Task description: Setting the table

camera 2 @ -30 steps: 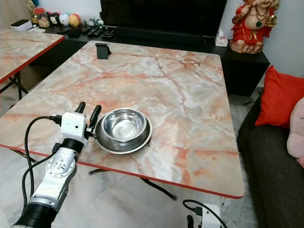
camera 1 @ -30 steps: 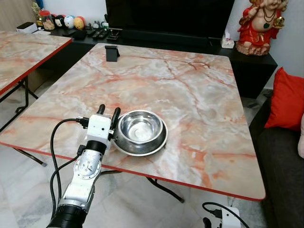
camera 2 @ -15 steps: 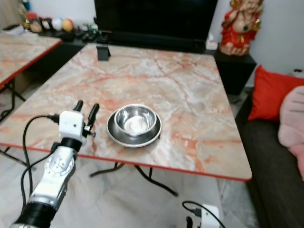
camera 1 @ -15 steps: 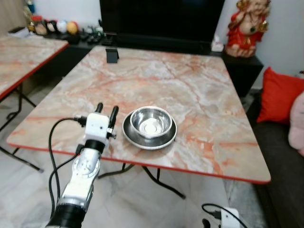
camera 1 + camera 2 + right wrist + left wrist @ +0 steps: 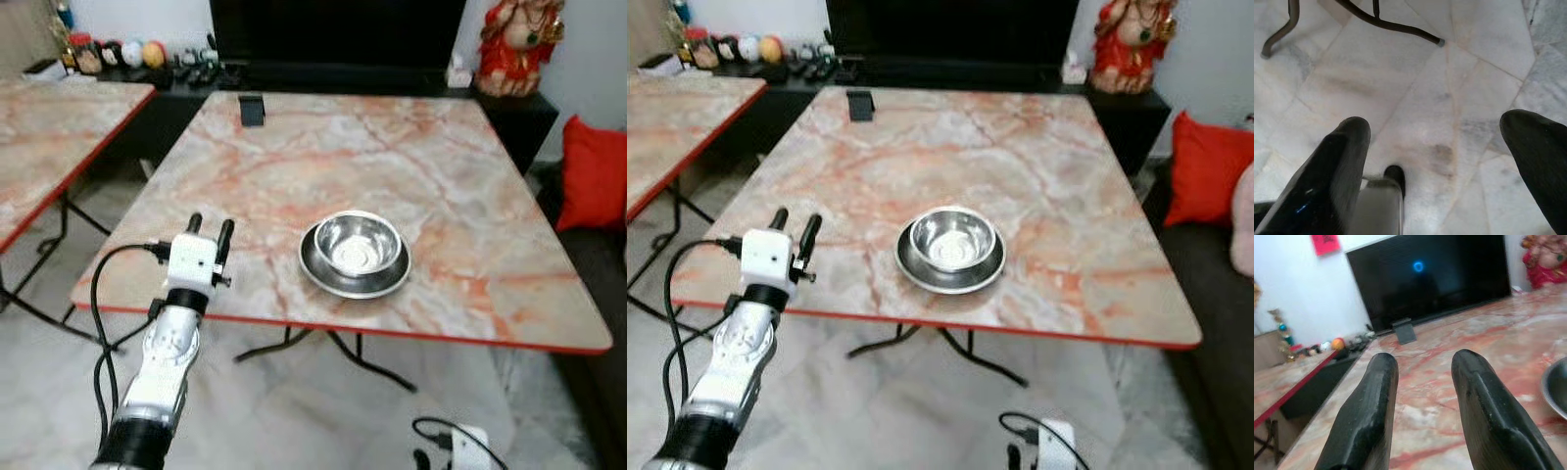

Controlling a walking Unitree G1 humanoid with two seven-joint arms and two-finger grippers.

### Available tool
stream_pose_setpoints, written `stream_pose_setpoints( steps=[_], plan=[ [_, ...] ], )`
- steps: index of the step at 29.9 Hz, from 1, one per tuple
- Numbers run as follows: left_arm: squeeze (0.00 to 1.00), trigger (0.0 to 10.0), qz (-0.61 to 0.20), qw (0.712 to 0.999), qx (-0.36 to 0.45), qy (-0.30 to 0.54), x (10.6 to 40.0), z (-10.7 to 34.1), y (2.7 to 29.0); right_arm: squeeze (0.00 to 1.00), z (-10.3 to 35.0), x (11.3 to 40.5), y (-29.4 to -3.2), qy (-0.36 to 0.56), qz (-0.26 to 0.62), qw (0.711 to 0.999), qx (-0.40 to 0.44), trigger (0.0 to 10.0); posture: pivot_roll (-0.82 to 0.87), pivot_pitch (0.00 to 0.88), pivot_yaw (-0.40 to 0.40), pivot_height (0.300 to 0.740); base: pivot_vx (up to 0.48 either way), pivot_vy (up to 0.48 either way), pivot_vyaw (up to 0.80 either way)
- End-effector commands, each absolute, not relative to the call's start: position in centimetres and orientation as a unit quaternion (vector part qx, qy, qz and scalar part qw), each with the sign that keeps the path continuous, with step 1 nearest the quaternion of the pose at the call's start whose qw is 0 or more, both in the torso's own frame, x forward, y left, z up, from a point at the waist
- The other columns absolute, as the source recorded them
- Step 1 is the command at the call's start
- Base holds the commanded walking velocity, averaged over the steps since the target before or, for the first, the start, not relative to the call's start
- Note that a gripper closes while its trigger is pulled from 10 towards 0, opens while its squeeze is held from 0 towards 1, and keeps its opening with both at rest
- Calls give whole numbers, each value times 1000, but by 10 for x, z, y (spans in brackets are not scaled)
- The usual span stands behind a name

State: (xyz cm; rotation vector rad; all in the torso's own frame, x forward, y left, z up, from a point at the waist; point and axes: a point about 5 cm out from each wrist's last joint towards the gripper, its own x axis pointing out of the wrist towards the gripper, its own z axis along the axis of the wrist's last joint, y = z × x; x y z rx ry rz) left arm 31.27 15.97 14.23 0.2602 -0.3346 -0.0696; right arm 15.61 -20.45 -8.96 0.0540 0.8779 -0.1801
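Your left gripper (image 5: 210,230), fingers spread and empty, hovers lower left of frame, apart from the steel bowl (image 5: 355,251) at centre, seemingly placed for a diner. The right gripper (image 5: 1440,161) hangs open over floor.

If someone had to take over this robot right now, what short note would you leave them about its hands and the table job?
Left hand: open, holding nothing, raised at the near left edge of the table, apart from the bowl.
Right hand: open, holding nothing, hanging low over the floor tiles.
Done: one metal bowl stands upright near the table's front edge.
Left: no other tableware but the metal plate under the bowl is on the table yet; only a small black stand at the far edge.
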Motion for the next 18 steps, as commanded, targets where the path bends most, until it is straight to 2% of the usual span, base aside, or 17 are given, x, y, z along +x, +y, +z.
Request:
stream_pose_setpoints(
  steps=[1, 18],
  plan=[
    [0, 10000, -36, 975, 134, -174, 314, 147, 160, 0, -91, 155, -202, 426, -88, 900, 29, 10000, -6, 0, -12, 740, 0, 349, 0],
    [0, 10000, -14, 979, 119, -162, 313, 143, 170, 0, -90, 156, -204, 425, -87, 900, 27, 10000, -6, 0, -16, 740, 0, 347, 0]
  ],
)
